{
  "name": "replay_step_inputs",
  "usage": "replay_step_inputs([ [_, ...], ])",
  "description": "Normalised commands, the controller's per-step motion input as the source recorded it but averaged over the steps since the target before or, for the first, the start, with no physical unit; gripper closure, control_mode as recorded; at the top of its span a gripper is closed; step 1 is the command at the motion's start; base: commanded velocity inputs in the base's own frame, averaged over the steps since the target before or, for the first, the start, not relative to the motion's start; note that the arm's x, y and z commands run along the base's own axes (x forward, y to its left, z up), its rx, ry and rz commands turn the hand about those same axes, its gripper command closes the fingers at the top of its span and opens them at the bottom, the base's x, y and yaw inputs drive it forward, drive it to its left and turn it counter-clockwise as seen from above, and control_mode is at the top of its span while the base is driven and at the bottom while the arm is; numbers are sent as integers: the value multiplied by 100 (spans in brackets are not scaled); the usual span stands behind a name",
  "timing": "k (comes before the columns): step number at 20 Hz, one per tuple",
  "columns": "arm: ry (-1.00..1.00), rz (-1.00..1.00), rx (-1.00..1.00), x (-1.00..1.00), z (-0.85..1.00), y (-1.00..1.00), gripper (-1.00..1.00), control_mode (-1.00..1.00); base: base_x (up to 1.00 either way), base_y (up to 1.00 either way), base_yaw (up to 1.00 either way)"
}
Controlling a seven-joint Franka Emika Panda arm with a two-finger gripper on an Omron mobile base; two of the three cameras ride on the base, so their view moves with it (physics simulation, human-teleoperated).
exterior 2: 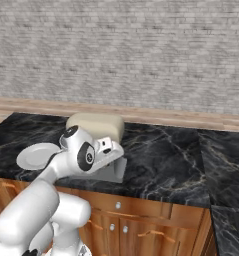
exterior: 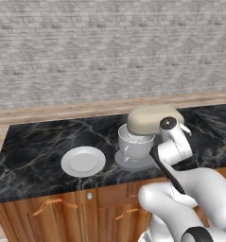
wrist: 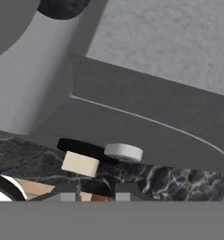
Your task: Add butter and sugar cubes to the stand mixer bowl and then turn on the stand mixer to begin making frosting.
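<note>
– Reaching in at the side of the stand mixer (exterior: pixel 150 124), the one with the rounded beige head and flat grey base, you look to be on the last step: switching it on.

– What makes you say the loading is done?

– It's a judgement. The flat white plate (exterior: pixel 83 161) on the black marble counter (exterior: pixel 34 142) lies bare. The big pale handled stand mixer bowl (exterior: pixel 133 144) sits on the base under the head. Whether the butter and sugar cubes lie inside it is too small to tell.

– And my gripper (wrist: pixel 97 194)?

– It's low beside the grey body. Its tips stand a narrow gap apart with nothing between them. Just beyond them you have a small cream rectangular tab (wrist: pixel 80 164), a black disc (wrist: pixel 78 146) behind it and a pale grey round knob (wrist: pixel 123 152) beside that.

– Which one is the switch?

– I can't tell from here. The tab lies left of your centre line and the knob right of it, so you'll need to pick one and square up on it. Then ease forward and press or nudge it, without shoving the mixer along the counter.
</note>
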Motion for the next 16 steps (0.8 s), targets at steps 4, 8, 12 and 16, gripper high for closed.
replay_step_inputs([
  [4, 0, 0, 11, 0, -22, 48, 100, -100, 0, 0, 0],
  [8, -5, 0, 14, 0, -4, 27, 100, -100, 0, 0, 0],
  [12, -6, 0, 16, 12, 0, 2, 100, -100, 0, 0, 0],
  [16, -1, 0, 20, 15, -3, 0, 100, -100, 0, 0, 0],
])
